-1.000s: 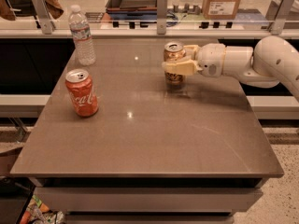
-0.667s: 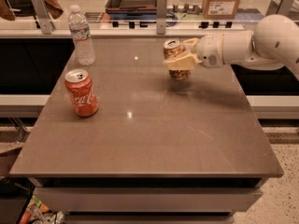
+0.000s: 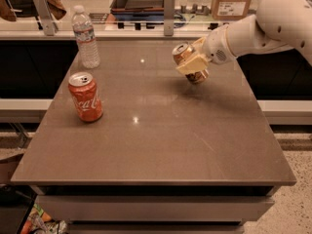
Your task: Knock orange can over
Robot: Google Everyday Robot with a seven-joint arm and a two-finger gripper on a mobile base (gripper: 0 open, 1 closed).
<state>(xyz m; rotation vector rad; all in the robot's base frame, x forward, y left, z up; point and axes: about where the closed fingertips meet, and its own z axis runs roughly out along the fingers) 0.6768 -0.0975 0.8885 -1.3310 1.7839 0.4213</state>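
Smooth, semi-gloss brown worktop (image 3: 146,145) catching light spots. Glossy painted metal Coca-Cola can (image 3: 86,97). To its right, a matt tan plastic hand (image 3: 192,65) clasps the shiny aluminium orange can (image 3: 182,53). Behind it, a clear plastic water bottle (image 3: 86,38).

The arm (image 3: 273,21), in the upper right of the frame, is glossy white, made of smooth, rounded segments. 1 round grey disc (image 3: 223,55) sits on its wrist. The gripper (image 3: 191,65), upper middle, is pale tan plastic.

A glossy brown rectangular bench (image 3: 156,150) catches ceiling light. Speckled pale floor (image 3: 297,213) lies right, a cardboard box (image 3: 233,1) behind. The end effector (image 3: 192,65) hangs over the bench's far right.
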